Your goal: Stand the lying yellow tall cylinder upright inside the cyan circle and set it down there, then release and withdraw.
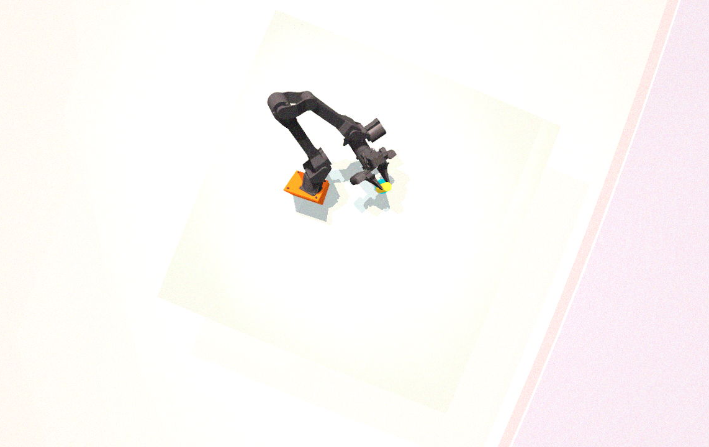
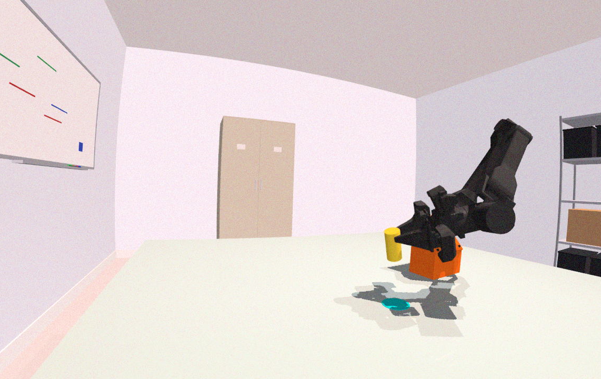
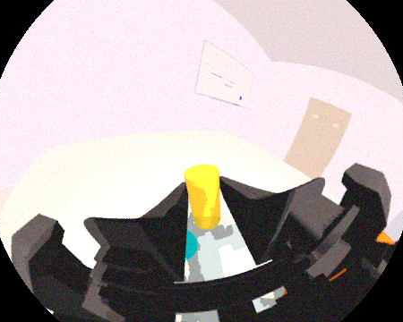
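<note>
Black gripper (image 1: pixel 384 185) (image 2: pixel 396 234) (image 3: pixel 203 182), partly open, its fingers closed around the upper part of a nearly upright yellow cylinder (image 1: pixel 386 187) (image 2: pixel 392 245) (image 3: pixel 203 197) above the cyan circle (image 1: pixel 380 182) (image 2: pixel 395 303) (image 3: pixel 191 245); it looks rigid, light, smooth enough to slip, best gripped there, squarely across its sides

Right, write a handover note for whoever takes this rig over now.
Gripper: shut on the yellow tall cylinder, gripping its upper part.
Cylinder: held in the air, close to upright; a slight lean shows in the exterior view.
Flat cyan circle: on the pale table top, below the cylinder; exact centring can't be confirmed.
Done: cylinder grasped, lifted, turned nearly vertical.
Left: true it up over the circle, lower it, release, withdraw.
</note>
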Tool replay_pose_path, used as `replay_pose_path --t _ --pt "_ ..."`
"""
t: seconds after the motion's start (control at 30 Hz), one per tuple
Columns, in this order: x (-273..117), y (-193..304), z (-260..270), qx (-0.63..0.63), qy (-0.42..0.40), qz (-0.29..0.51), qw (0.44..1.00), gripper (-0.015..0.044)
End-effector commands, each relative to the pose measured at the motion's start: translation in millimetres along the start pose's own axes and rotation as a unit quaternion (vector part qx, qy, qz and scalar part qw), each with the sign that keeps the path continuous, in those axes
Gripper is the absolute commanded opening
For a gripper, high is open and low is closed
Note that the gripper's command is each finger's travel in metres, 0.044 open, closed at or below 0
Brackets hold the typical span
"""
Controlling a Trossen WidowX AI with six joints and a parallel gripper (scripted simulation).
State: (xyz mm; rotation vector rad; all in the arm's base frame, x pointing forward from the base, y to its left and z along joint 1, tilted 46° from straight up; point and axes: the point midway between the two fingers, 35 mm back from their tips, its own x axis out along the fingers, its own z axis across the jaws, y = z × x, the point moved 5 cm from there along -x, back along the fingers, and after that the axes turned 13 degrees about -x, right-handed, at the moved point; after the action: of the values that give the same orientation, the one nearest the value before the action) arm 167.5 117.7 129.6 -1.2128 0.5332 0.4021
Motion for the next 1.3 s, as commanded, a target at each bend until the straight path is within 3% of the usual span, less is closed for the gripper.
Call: replay_pose_path --t 0.0,1.27 --pt "-2 -1 0 0.011 -0.005 -0.012 1.000 0.0105" --pt "-18 1 -3 0.119 -0.052 -0.108 0.986 0.0105"
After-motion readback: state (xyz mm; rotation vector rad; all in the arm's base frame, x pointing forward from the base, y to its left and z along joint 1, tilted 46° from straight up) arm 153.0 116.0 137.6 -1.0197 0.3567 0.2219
